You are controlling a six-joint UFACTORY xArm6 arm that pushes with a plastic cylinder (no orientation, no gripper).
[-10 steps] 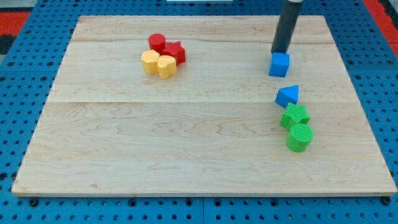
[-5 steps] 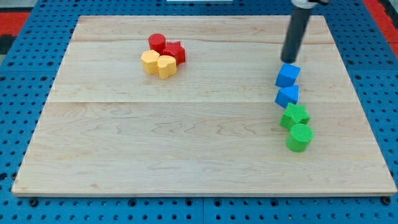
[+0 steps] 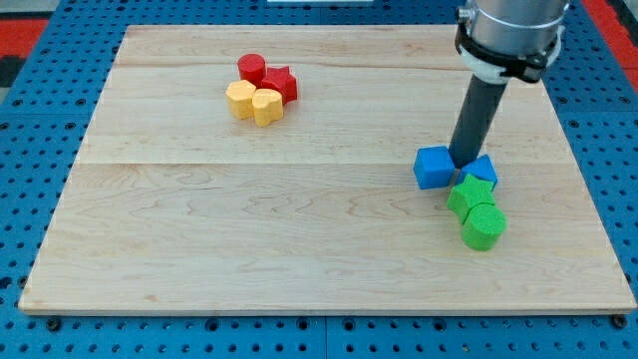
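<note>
Nearest the view's bottom sit a green cylinder (image 3: 483,227) and, touching it above, a green star (image 3: 469,193). Just above them my tip (image 3: 463,162) stands wedged between the blue cube (image 3: 434,167) on its left and the blue triangle (image 3: 482,170) on its right; it is a bare rod with no claw to open or close. Far off at upper left, on the board (image 3: 299,249), cluster two yellow blocks (image 3: 253,102), a red cylinder (image 3: 251,69) and a red star (image 3: 280,83).

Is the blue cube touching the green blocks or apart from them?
Apart. The blue cube sits left of my tip, with bare wood between it and the green star block.
</note>
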